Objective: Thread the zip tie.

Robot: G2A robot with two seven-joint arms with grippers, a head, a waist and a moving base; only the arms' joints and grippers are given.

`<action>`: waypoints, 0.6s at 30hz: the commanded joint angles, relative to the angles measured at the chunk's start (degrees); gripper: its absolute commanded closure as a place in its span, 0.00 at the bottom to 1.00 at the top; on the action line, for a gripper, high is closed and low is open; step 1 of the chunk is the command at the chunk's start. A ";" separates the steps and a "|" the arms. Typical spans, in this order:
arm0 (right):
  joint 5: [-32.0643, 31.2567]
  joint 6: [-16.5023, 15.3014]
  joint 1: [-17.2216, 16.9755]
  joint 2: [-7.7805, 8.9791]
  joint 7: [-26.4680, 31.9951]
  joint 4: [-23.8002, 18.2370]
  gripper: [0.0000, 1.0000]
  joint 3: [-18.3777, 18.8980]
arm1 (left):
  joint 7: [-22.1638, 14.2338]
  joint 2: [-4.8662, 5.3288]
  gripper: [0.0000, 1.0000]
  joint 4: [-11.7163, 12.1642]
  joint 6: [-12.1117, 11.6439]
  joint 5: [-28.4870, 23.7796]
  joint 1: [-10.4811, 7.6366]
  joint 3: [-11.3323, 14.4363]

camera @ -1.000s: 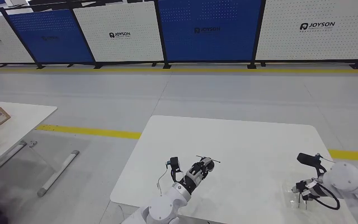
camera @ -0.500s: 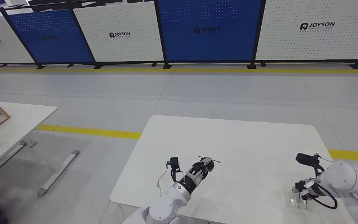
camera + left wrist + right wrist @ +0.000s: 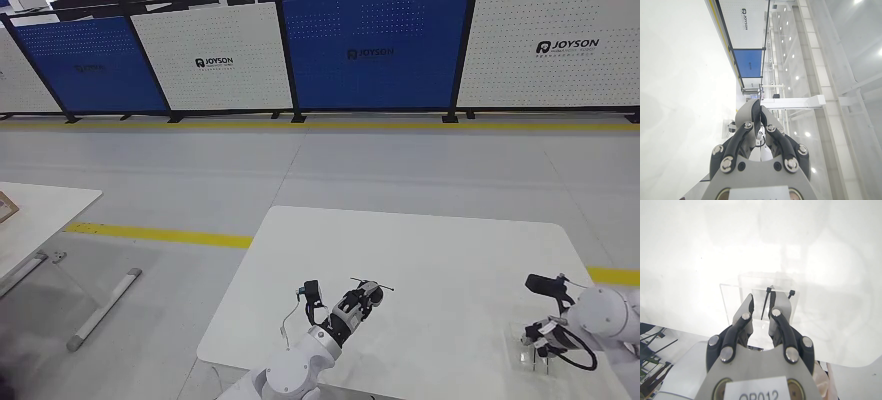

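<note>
Pickup stage: the right gripper [image 3: 762,296], jaws spread, straddled an upright zip tie [image 3: 765,304] in a clear box [image 3: 728,302], while the left gripper [image 3: 759,108] pinched a second zip tie [image 3: 388,290]. The likely next move: close, then lift straight.

Zip ties [image 3: 765,304] stand, seemingly, in box [image 3: 734,298].

Broad open run over the middle and far side of the table [image 3: 420,240], between the two arms. Blocked at the near right corner by a clear box [image 3: 724,300] with upright walls. Inside it, two standing ties [image 3: 765,304], apart from each other; right end effector [image 3: 762,292] spread around one, the other close beside its outer finger. At near left, left end effector [image 3: 366,292] clamped on a zip tie [image 3: 385,288] jutting out sideways on both sides.
</note>
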 commanded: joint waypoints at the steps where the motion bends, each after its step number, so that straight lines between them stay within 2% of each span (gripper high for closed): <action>1: 0.20 0.00 0.35 -0.08 0.00 0.33 0.78 -0.39 | 0.00 0.00 1.00 0.00 0.00 0.00 0.00 0.00; 5: 0.27 0.00 0.93 -0.07 0.00 0.77 0.97 -1.00 | 0.00 0.00 1.00 0.00 0.00 0.00 0.00 0.00; 7: 0.24 0.00 1.06 -0.01 0.00 0.84 1.00 -1.16 | 0.00 0.00 1.00 0.00 0.00 0.00 0.00 0.00; 18: 0.09 0.00 0.87 0.61 0.00 -0.26 1.00 -1.20 | 0.00 0.00 1.00 0.00 0.00 0.00 0.00 0.00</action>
